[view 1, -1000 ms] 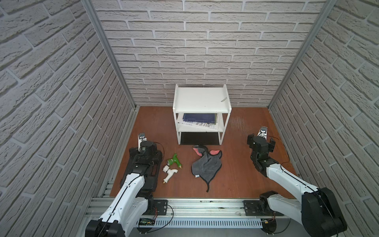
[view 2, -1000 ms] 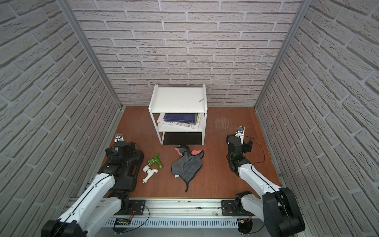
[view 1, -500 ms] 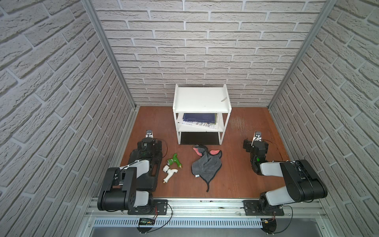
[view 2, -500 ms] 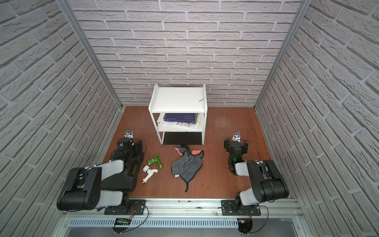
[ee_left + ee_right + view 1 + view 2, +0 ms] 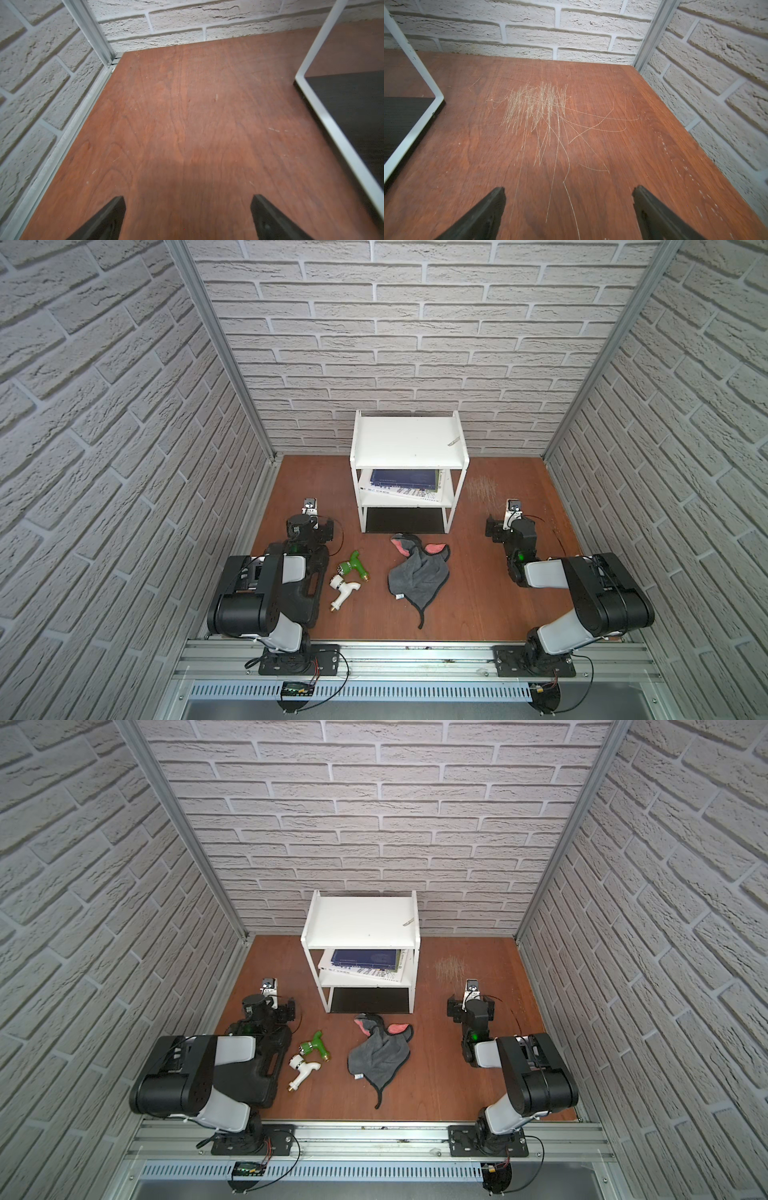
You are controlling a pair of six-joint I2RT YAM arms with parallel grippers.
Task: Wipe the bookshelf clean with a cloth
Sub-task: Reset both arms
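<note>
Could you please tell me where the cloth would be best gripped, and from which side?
Probably the bunched, pink-showing fold of the cloth at its end nearest the bookshelf, taken from straight above: it stands up off the table, while the grey middle lies flat.

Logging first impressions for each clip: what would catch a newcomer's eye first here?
The white bookshelf stands near the back brick wall, books lying flat on its middle tier. In front of it the grey-and-pink cloth lies crumpled on the brown table, beside a green tap and a white tap. Pale scratches mark the table right of the bookshelf.
</note>
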